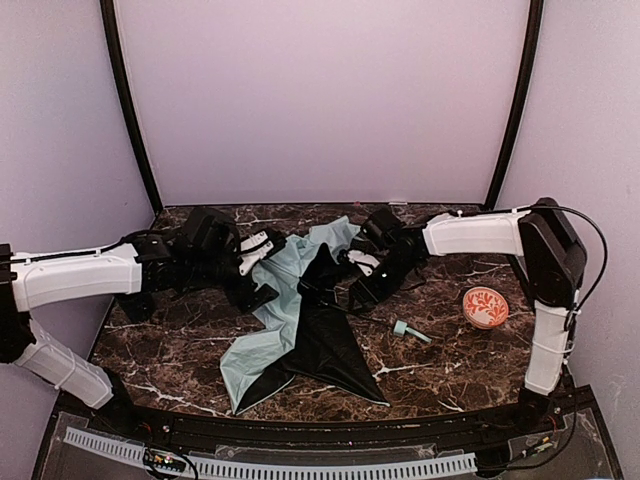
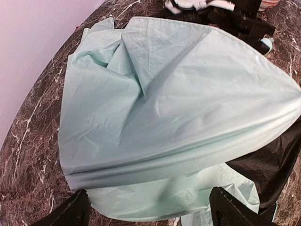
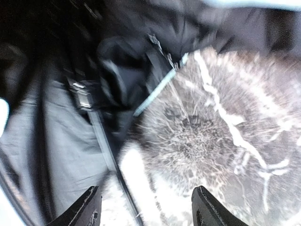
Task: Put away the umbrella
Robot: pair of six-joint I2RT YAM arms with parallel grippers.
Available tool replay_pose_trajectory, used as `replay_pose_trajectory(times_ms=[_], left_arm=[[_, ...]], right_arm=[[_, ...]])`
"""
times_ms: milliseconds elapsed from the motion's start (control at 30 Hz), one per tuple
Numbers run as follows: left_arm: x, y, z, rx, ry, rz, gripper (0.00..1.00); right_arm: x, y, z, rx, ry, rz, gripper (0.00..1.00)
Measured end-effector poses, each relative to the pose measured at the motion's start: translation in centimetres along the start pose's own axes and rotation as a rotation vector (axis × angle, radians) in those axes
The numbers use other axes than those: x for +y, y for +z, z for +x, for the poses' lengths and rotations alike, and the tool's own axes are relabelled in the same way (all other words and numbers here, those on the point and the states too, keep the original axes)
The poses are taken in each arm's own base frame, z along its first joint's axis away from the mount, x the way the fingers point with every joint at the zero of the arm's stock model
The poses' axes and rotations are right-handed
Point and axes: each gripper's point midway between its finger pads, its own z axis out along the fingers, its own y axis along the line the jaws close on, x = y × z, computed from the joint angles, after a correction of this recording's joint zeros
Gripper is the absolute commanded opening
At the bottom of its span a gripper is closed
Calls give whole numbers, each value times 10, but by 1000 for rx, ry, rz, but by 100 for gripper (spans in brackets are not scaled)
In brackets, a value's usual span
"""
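The umbrella (image 1: pixel 285 300) lies spread and crumpled on the dark marble table (image 1: pixel 450 360), mint fabric on the left and black lining (image 1: pixel 330 345) on the right. Its thin shaft runs to the small mint handle (image 1: pixel 408 330). My left gripper (image 1: pixel 266 272) is open at the mint fabric's left edge. In the left wrist view (image 2: pixel 150 213) the fabric (image 2: pixel 169 103) bulges just ahead of the wide-apart fingers (image 2: pixel 70 214). My right gripper (image 1: pixel 352 284) is open over the marble beside the black lining near the shaft. In the blurred right wrist view (image 3: pixel 148 209) the thin shaft runs between its fingers (image 3: pixel 87 209).
A round orange-red bowl with white pattern (image 1: pixel 485 307) sits on the table at the right, beside the right arm's base. Lilac walls with black corner poles enclose the back and sides. A slotted white strip runs along the near edge (image 1: pixel 300 468).
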Motion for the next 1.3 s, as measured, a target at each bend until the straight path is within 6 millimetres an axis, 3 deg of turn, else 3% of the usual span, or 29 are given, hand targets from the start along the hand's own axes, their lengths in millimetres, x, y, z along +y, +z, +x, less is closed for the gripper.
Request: replay_pose_trajectory(times_ms=[200,267,400,467,600,700,800,900,1033,1133,1233,1300], left_arm=[[1,-1,-5,-22,-22,-2,91],[1,-2,-6,-25,-23,-5,91],[4,-7,-9,-37,-23,-19,91],[7,-11,-12,-48,-24,-30,91],[12,-22,-18,-75,-28,-49,91],[15,-33,-23,-102,-30,-60,89],[19,-49,-35,-143,-31,-73,85],[19,-69,-52,-214,-24,-72,82],[-1,-108,-80,-385,27,17,76],[-23,-127,-90,-500,67,110,76],[-36,-125,-83,-544,75,153,79],[-35,-115,-74,-546,52,136,90]], right_arm=[[-4,28,16,71,-15,5,58],[-2,32,16,76,-23,3,45],[1,39,12,71,-37,13,9],[3,40,11,68,-59,14,0],[6,36,5,64,-74,31,0],[8,21,-8,51,-90,42,0],[9,-6,-32,-4,-101,59,0],[16,-51,-65,-126,-112,69,0],[27,-133,-111,-351,-126,62,0],[42,-197,-140,-524,-159,39,0],[62,-245,-156,-655,-204,-3,0],[73,-268,-159,-718,-222,-39,0]])
